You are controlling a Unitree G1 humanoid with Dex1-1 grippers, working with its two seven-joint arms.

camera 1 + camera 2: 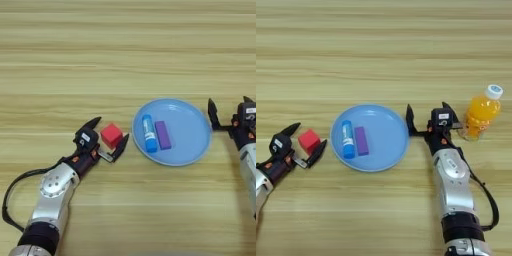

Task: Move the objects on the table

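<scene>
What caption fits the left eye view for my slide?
Left hand open around red cube beside plate holding blue tube and purple bar.

My view: worktop (125, 55) fills both eyes edge to edge | surface: light tan wood, grain stripes running horizontally | light: even, soft, faint shadows only | walls, floor, windows: I see none

Red cube (111, 135), light-blue plate (192, 145)
</scene>
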